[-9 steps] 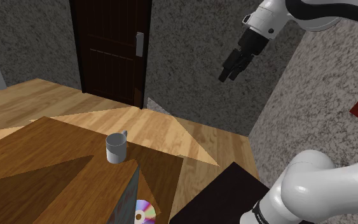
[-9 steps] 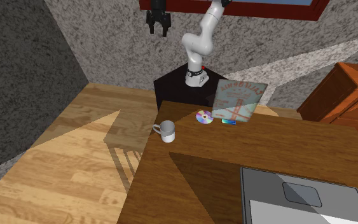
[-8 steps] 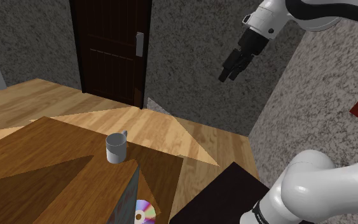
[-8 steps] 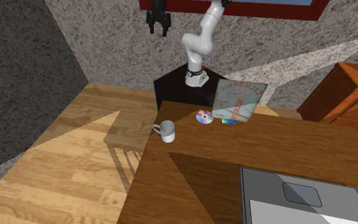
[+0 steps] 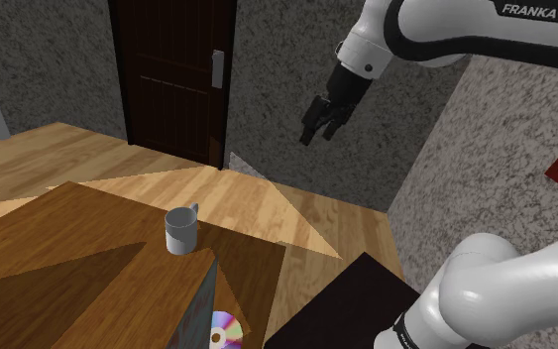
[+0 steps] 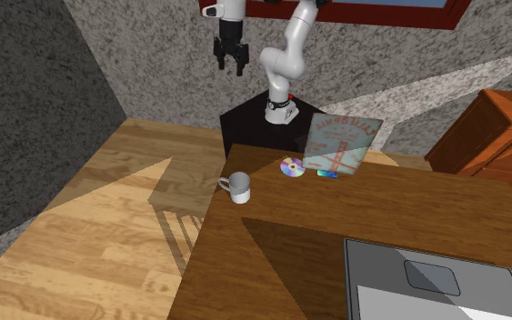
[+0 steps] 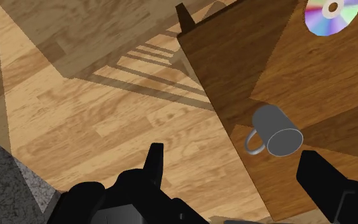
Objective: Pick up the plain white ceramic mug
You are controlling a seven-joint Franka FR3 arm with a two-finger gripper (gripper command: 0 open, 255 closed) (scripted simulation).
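With fingers apart, the gripper (image 7: 233, 154) hung well above the mug (image 7: 274, 130) and needed lowering to straddle its body.

only thing we can read is "franka emi" in white letters on the arm's black band, cut off at the edge. the print on the upright box (image 6: 340, 144) is too small for us.

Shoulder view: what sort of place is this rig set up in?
Probably a room in a house: a light wood plank floor, a dark panelled door, and a brown wooden table carrying a grey mug.
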